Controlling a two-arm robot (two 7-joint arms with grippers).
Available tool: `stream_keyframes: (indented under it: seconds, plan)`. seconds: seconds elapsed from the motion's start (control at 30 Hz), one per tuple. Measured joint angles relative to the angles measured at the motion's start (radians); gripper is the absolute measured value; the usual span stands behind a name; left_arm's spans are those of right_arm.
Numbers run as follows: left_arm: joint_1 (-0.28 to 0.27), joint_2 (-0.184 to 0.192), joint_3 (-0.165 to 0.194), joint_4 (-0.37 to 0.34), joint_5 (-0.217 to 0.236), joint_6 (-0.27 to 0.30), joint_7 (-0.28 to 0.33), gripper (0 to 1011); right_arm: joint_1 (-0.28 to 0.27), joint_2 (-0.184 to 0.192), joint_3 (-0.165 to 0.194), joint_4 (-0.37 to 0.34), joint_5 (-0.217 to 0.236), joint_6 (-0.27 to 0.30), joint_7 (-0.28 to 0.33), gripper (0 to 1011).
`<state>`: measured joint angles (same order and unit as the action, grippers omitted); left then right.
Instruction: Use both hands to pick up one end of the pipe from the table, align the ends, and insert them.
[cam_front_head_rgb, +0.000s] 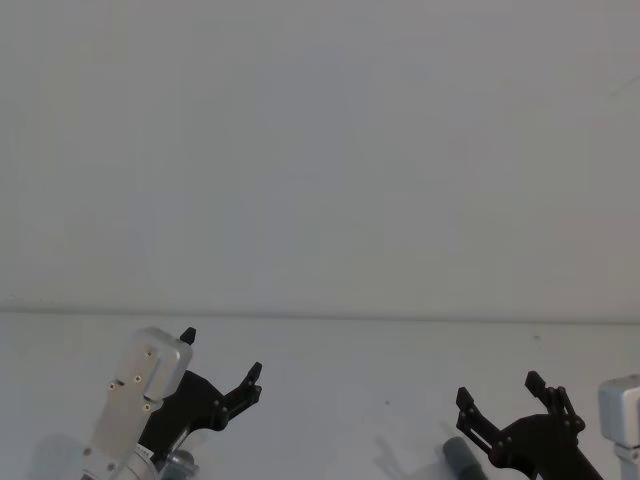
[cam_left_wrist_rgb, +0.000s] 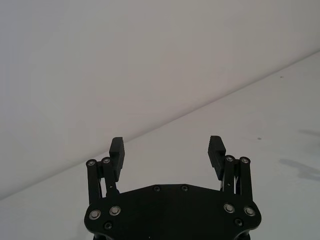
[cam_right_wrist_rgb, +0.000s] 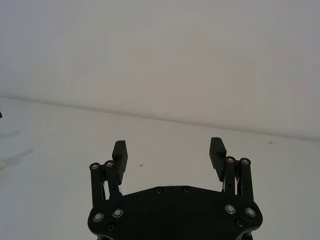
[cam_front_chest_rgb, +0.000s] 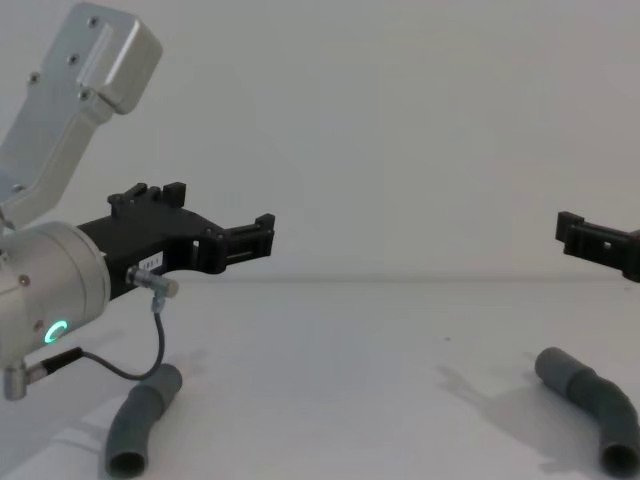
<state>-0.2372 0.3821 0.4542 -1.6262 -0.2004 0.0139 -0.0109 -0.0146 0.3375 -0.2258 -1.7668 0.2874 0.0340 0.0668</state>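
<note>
The left gripper (cam_front_chest_rgb: 220, 215) hovers above the near-left area of the table (cam_front_chest_rgb: 350, 390), with its fingers spread apart and nothing between them. The right gripper (cam_front_head_rgb: 500, 392) hovers above the near-right area, its fingers likewise apart. Two grey ribbed, slightly bent pieces lie flat on the table, well apart. The left pipe piece (cam_front_chest_rgb: 145, 420) lies below the left gripper and the right pipe piece (cam_front_chest_rgb: 590, 400) below the right gripper. Neither piece touches a gripper.

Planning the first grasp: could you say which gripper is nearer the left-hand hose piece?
Left. The left gripper hovers above the hose piece; the right gripper hangs well off to its right.
</note>
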Motion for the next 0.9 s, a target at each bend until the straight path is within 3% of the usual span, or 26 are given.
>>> stream_keyframes:
  seconds: [0.9]
  plan:
    - [0.0, 0.0, 0.0, 0.0, 0.0, 0.0, 0.0, 1002, 0.0, 0.0, 0.0, 0.0, 0.0, 0.0, 0.0, 1000]
